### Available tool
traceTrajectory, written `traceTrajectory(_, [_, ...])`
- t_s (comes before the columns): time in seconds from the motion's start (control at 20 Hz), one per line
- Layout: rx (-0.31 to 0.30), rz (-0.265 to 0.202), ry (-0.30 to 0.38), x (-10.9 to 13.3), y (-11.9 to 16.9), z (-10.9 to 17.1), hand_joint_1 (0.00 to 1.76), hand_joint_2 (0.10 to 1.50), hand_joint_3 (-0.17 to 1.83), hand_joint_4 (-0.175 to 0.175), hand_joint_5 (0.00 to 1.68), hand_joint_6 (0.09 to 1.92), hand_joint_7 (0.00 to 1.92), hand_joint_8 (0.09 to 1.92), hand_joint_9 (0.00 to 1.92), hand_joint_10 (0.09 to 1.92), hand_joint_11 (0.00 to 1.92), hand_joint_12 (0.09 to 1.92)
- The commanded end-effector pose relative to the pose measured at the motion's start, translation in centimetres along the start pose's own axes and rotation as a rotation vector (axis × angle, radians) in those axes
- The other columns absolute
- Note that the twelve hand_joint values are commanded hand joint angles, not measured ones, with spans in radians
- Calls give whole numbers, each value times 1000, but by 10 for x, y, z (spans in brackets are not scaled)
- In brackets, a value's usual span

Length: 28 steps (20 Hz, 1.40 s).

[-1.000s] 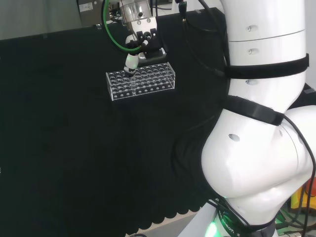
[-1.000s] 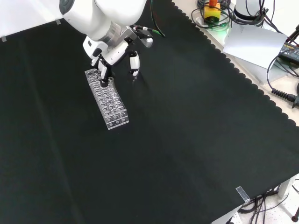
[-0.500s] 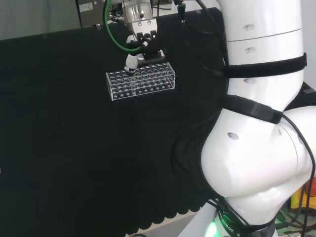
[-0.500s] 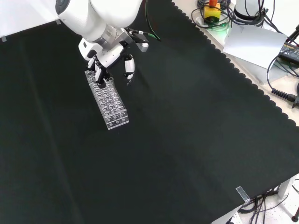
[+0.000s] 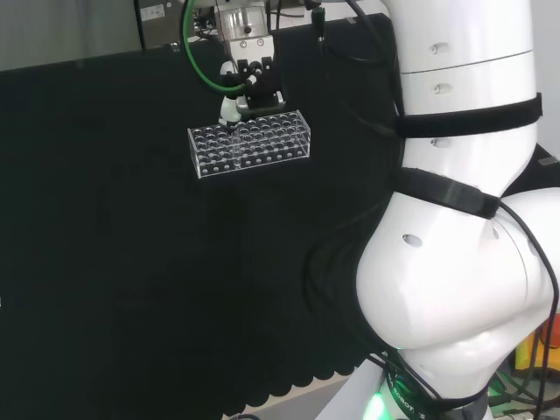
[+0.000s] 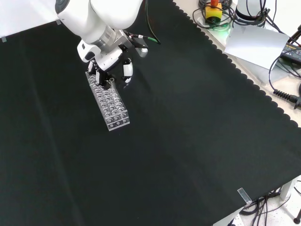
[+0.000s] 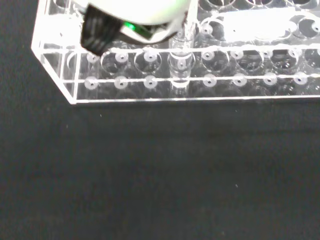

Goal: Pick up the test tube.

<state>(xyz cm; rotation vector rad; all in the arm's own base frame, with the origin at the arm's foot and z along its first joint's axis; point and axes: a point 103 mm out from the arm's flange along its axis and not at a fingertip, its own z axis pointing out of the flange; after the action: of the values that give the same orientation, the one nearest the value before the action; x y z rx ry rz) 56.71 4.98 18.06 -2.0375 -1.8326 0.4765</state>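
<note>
A: From the head view, where does it stand?

B: The hand (image 5: pixel 248 83) hangs over the far edge of the clear rack (image 5: pixel 251 142) on the counter (image 5: pixel 131 262). Its fingers point down into the rack's top rows, near the left half. I cannot pick out the tube itself from here.

A: And the front view?

B: The hand (image 6: pixel 109 63) sits over the rack's (image 6: pixel 109 100) upper end. Some fingers (image 6: pixel 98 73) reach down at the holes while another (image 6: pixel 126 71) hangs off to the right, clear of the rack. They look half curled, but I cannot tell whether they have closed on anything.

A: Does the wrist view settle it?

B: Partly. A test tube (image 7: pixel 181 65) stands upright in a hole of the rack (image 7: pixel 165 92), in the near rows, close under a blurred part of the hand (image 7: pixel 135 15). Contact is hidden.

A: So how should the grasp go?

B: I'd say pinch the tube near its top, above the rack plate, then lift straight up along its axis. Any sideways pull would likely jam it in the hole or drag the light rack along.
</note>
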Motion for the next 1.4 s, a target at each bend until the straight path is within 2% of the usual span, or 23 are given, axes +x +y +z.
traceTrajectory(0.05, [-123, 76, 165, 10, 9, 3, 1212, 836, 356, -158, 1161, 685, 1416, 580, 1316, 590, 701, 1303])
traceTrajectory(0.2, [-198, 82, 255, 14, 11, -3, 1300, 694, 574, -174, 1261, 614, 1345, 601, 1417, 594, 873, 1220])
traceTrajectory(0.3, [-230, 67, 277, 17, 11, -9, 1384, 654, 625, -175, 1265, 621, 1370, 640, 1310, 598, 988, 1153])
traceTrajectory(0.45, [-253, 59, 288, 19, 9, -17, 1425, 612, 682, -175, 1278, 617, 1380, 659, 1282, 594, 1077, 1079])
traceTrajectory(0.95, [-270, 45, 384, 5, -10, -34, 1435, 573, 739, -175, 1298, 608, 1399, 642, 1293, 601, 1114, 1025])
traceTrajectory(1.4, [-330, 46, 477, -12, -34, -75, 1436, 565, 752, -175, 1303, 606, 1405, 632, 1296, 607, 1109, 1022])
